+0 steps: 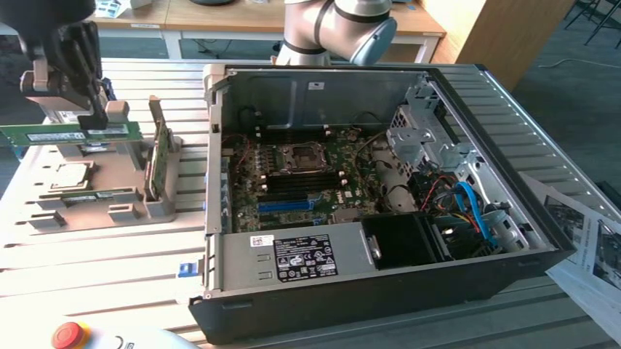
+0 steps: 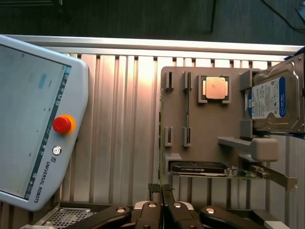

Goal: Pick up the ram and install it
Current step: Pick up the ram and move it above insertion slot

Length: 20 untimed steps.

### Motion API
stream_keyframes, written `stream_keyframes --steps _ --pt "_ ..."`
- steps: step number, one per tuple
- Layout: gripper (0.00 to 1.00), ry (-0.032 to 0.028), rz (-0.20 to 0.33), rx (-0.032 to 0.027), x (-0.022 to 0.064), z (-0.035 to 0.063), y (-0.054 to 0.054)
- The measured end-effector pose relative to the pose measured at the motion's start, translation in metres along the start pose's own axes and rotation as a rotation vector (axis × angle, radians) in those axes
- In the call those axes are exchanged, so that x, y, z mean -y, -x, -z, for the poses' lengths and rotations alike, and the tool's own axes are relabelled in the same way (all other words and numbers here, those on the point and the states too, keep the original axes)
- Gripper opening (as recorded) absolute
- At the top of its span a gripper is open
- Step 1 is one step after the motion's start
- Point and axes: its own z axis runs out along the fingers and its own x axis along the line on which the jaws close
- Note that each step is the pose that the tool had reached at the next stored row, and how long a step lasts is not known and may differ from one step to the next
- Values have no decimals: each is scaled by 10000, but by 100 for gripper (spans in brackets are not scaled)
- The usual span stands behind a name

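While my claw (image 1: 97,122) hangs over the far corner of the slatted table (image 1: 116,251) on the exterior view's left, it's clamped narrow on the ram (image 1: 49,134), pinching the green stick near one end. The ram sits level, long edge running across, its free end reaching the exterior view's left border, over the far part of the grey holder tray (image 1: 97,211). Tight quarters on the exterior view's right: a green card (image 1: 155,156) stands on edge in the tray just beside me, then a thin strip of table, then the raised rim of the computer case (image 1: 388,298). Past that rim the case lies open on top, motherboard (image 1: 310,171) bare, the blue slot (image 1: 291,206) toward its near edge. The arm (image 1: 339,25) rises beyond the case's far wall. The teach pendant (image 1: 73,336) rests at the near edge, well apart. From the wrist, my fingers (image 2: 151,212) meet, with the hard drive (image 2: 276,95) and processor chip (image 2: 215,88) seated in the tray.
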Motion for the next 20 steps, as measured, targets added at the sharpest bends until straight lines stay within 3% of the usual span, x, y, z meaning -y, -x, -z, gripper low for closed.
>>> stream_keyframes --steps 20 --pt "12 127 7 164 589 24 -182"
